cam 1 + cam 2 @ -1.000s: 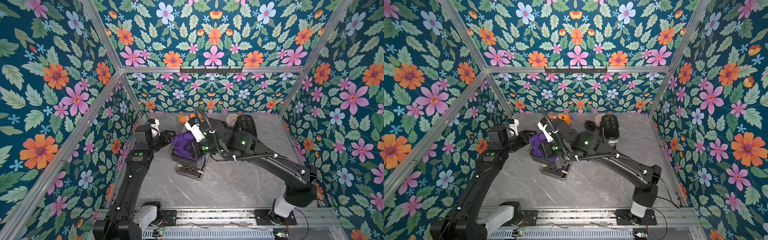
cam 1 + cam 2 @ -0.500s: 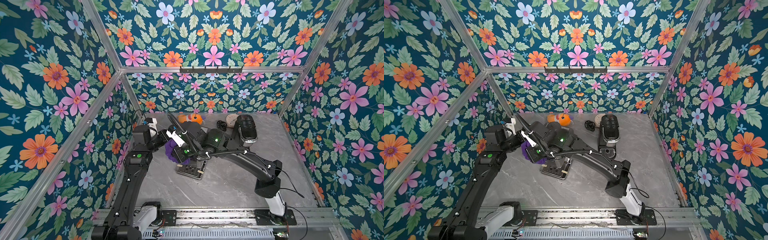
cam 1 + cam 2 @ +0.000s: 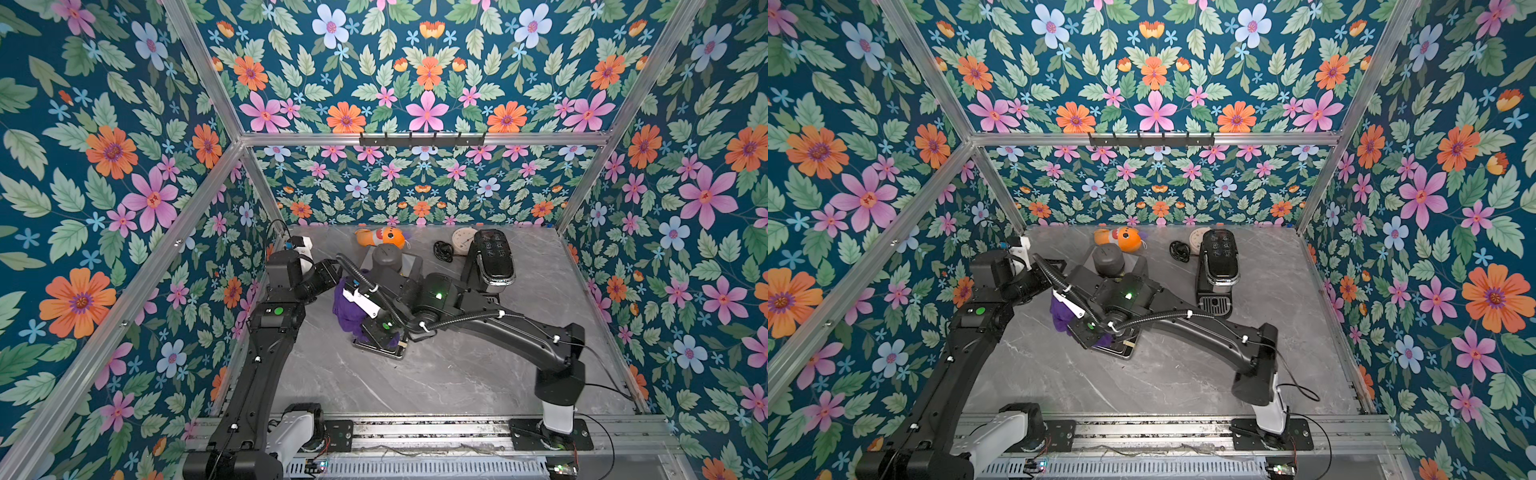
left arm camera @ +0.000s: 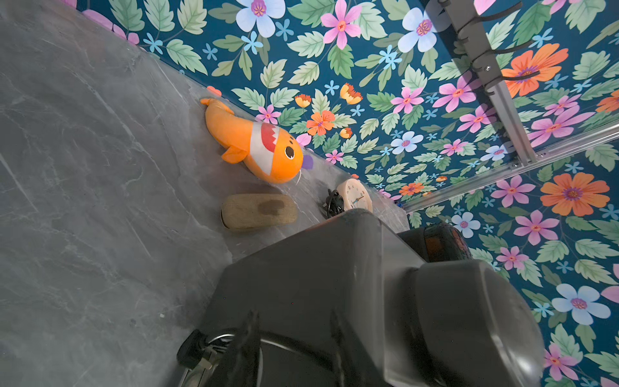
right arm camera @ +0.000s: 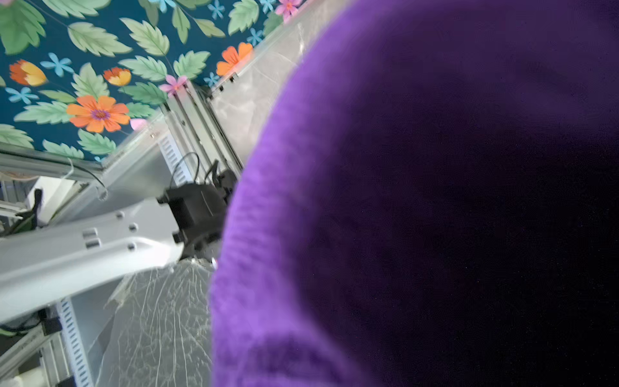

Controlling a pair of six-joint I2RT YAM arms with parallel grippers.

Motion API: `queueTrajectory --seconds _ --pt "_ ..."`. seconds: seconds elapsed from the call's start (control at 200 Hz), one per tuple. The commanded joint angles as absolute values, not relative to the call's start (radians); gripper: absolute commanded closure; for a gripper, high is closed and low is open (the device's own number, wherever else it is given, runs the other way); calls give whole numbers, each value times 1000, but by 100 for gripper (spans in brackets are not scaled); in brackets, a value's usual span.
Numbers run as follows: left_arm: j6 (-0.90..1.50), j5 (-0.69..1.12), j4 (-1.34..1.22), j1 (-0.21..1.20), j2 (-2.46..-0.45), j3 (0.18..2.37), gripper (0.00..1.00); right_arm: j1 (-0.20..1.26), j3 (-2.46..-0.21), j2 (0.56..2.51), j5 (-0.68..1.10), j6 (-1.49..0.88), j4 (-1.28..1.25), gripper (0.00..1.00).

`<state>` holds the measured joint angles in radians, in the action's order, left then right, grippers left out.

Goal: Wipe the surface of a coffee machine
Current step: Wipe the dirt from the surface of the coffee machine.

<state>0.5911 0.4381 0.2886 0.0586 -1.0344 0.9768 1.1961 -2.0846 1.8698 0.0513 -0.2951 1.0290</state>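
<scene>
A grey coffee machine (image 3: 388, 259) (image 3: 1108, 258) with a round top stands left of the table's middle, and its drip tray (image 3: 380, 351) points toward the front. My right gripper (image 3: 361, 320) is shut on a purple cloth (image 3: 345, 311) (image 3: 1059, 311), which presses against the machine's left front side. The cloth (image 5: 402, 201) fills the right wrist view and hides the fingers. My left gripper (image 3: 332, 270) (image 4: 294, 321) reaches in from the left. Its dark fingers (image 4: 251, 331) are part open beside the machine's body (image 4: 318, 268).
A black coffee machine (image 3: 492, 259) (image 3: 1219, 257) stands to the right, close to my right arm. Along the back wall lie an orange fish plush (image 3: 380, 237) (image 4: 258, 144), a black cable (image 3: 442, 251) and a round clock (image 3: 461, 241). A tan case (image 4: 258, 211) lies behind the grey machine.
My right gripper has carried the purple cloth down toward the front across the grey machine. The left gripper has stayed beside the machine.
</scene>
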Motion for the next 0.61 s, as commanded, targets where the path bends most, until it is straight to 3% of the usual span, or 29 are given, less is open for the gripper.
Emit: queueTrajectory --seconds 0.0,0.34,0.6 --pt "570 425 284 57 -1041 989 63 1194 -1950 1763 -5 -363 929 100" --pt "564 431 293 57 -1046 1011 63 1031 -1492 1412 10 -521 737 100" --pt "560 460 284 57 -1059 1026 63 838 -1494 1341 80 -505 700 100"
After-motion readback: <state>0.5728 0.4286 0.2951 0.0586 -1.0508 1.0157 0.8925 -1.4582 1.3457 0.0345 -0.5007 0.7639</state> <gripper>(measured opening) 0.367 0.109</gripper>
